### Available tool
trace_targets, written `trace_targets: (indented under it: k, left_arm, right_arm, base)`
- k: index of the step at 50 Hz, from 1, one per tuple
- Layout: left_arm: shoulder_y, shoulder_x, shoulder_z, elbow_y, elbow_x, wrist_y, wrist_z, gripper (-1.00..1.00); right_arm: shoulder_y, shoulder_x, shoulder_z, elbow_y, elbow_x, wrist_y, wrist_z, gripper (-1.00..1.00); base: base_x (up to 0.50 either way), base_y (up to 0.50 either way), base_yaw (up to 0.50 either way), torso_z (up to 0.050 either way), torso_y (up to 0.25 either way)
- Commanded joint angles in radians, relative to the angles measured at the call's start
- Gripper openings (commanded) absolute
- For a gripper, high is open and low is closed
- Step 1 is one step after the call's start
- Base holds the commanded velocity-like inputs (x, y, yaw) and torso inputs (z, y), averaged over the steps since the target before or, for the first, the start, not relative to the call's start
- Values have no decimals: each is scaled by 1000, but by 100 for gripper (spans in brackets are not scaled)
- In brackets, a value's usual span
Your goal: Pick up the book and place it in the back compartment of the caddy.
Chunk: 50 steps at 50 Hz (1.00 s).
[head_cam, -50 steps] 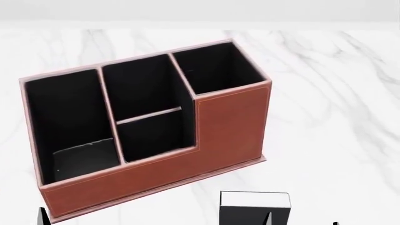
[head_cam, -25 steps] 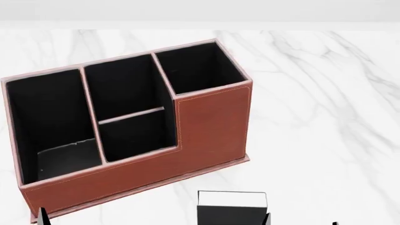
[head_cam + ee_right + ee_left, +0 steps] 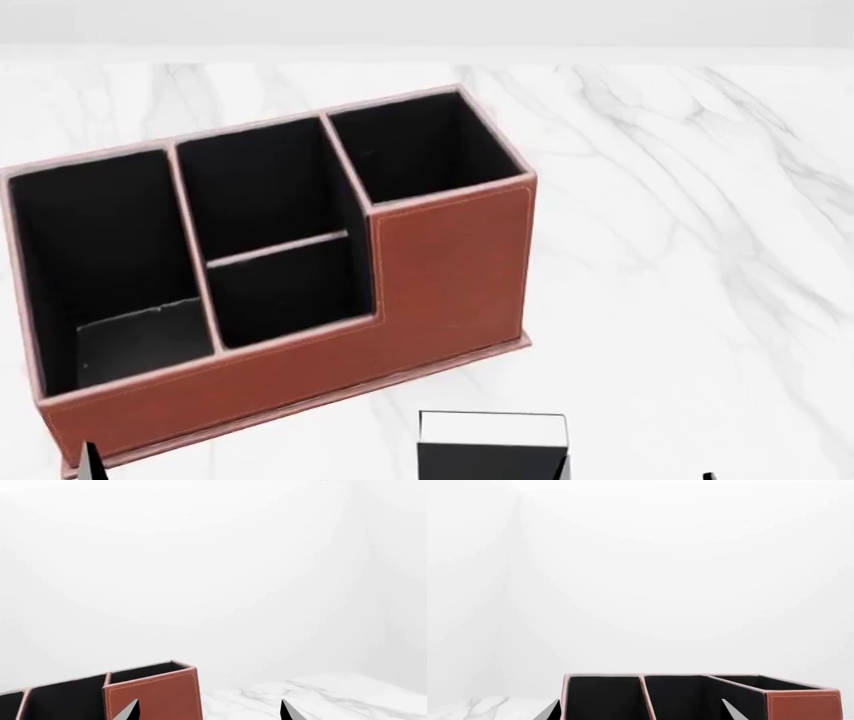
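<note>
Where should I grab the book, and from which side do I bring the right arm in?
Grip the book across its two black covers, coming down from above. It seems to stand on edge on the marble table, white page edges up, near the caddy. The right gripper looks open, its jaws just right of the book.

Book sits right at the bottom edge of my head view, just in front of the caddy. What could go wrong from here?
The book is cut off by the frame edge and shows in neither wrist view, so the grasp may be lined up nearly blind. It also lies close to the caddy, so a lift could clip the tall brown wall. The right gripper shows only its fingertips, spread apart and nothing between them; the back compartment is small, so a tilted book could catch its thin divider.
</note>
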Motion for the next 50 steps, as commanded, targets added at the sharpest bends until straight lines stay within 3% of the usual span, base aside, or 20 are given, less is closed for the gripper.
trace_targets:
  k: [1,50]
  left_arm:
    - [-4,-4,4,-5,0,1,-6,100]
    - [-5,-19,21,-2,-2,3,-30,100]
  right_arm:
    - [0,2,-4,5,-12,-10,6,100]
    - [4,17,-21,9,-1,-22,24,100]
  base:
    - [102,0,0,0,0]
    - [109,0,0,0,0]
